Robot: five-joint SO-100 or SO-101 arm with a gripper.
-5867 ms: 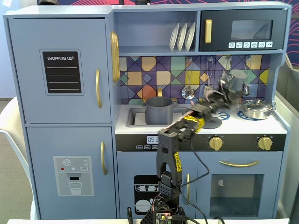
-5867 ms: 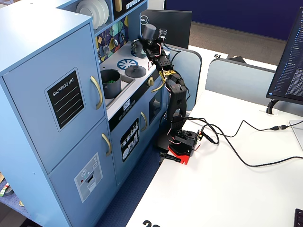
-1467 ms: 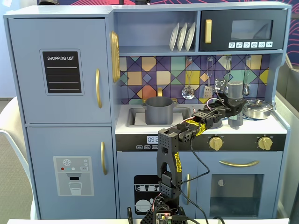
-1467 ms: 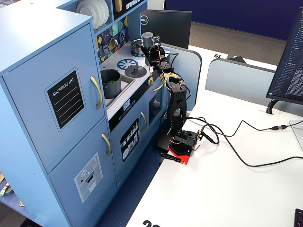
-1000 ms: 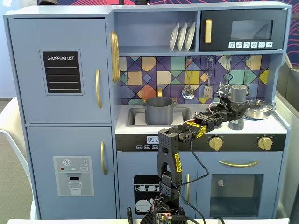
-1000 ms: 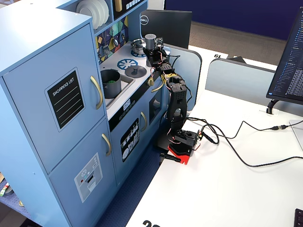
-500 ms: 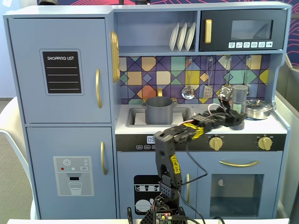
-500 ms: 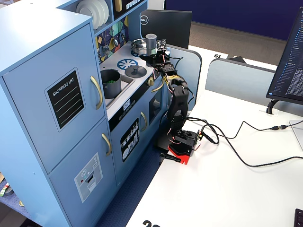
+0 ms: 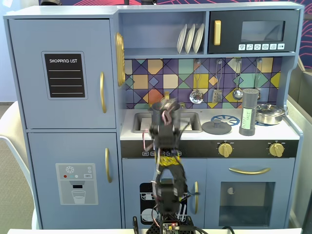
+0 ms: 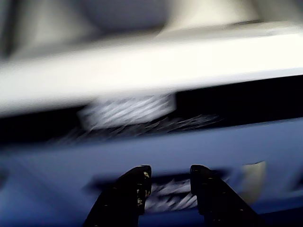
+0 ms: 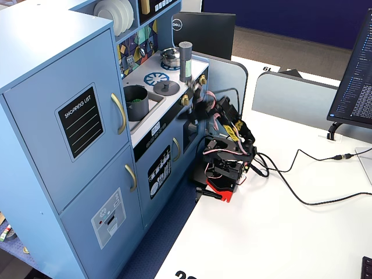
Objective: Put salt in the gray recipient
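- Change since half a second ago: my arm, then stretched out to the right over the counter with my pincer by the salt, is now pulled back and folded in front of the kitchen; the salt is left standing alone.
- Salt [image 9: 248,111]: upright on the counter's right part, between the flat lid [image 9: 216,127] and the steel pan [image 9: 268,114], apart from both; same spot as half a second ago. In a fixed view from the side it [image 11: 185,53] stands near the counter's front edge, just by the pan [image 11: 170,56].
- Pot [image 11: 136,102]: in the sink, something green inside; unmoved. In a fixed view from the front my blurred arm covers most of it, only an edge [image 9: 152,108] showing.
- Arm [image 11: 224,132]: folded low above its base [image 11: 224,173] on the white table [image 11: 279,232], forearm angled up toward the kitchen front; motion-blurred in both fixed views.
- Pincer [image 10: 168,174]: fingers [image 10: 134,187] parted with a gap between them, nothing held; the wrist view is smeared and faces the kitchen's blue front below the dark panel. In a fixed view from the front it [image 9: 167,107] is a blur before the sink.
- Plates [image 9: 190,38]: three, upright on the upper shelf.
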